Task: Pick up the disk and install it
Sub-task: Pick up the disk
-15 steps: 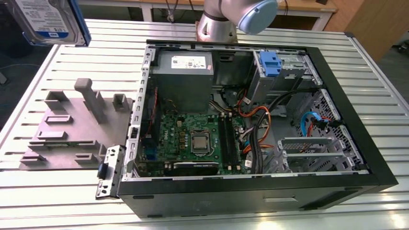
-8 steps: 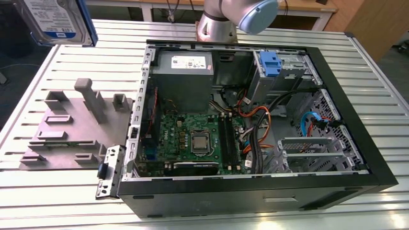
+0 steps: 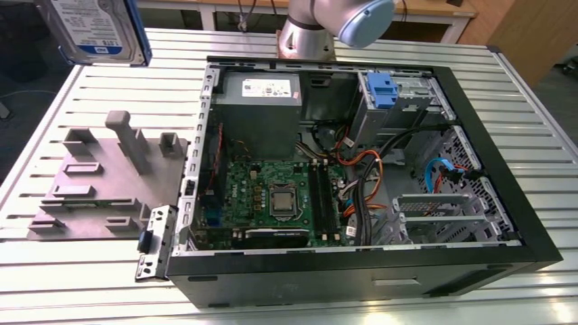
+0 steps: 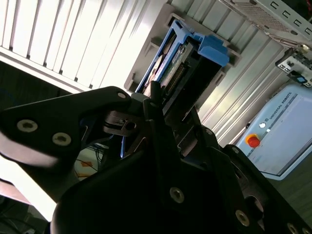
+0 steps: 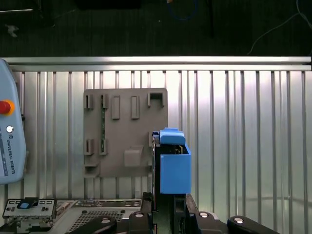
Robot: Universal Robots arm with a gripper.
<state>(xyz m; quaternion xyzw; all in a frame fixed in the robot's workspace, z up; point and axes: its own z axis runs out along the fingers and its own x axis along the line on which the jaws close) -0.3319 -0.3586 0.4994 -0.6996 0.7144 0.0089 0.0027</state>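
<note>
The disk (image 3: 93, 26) hangs in the air at the exterior view's upper left, label side showing, with blue rails along its edges. In both wrist views it is seen edge-on: a dark body between blue plastic rails (image 5: 174, 167), with its connector end and blue tab (image 4: 210, 47) pointing away. My gripper (image 5: 165, 207) is shut on the disk, and the black fingers (image 4: 161, 122) clamp its near end. The disk hovers above the grey fixture plate (image 5: 124, 131), lifted off it.
The open computer case (image 3: 528, 223) lies on the slatted metal table (image 3: 72, 284), with a power-supply box (image 3: 257, 108), a motherboard (image 3: 271, 196) and a drive bay holding a blue bracket (image 3: 380, 90). A teach pendant (image 5: 9, 141) lies beside the fixture plate (image 3: 99, 183).
</note>
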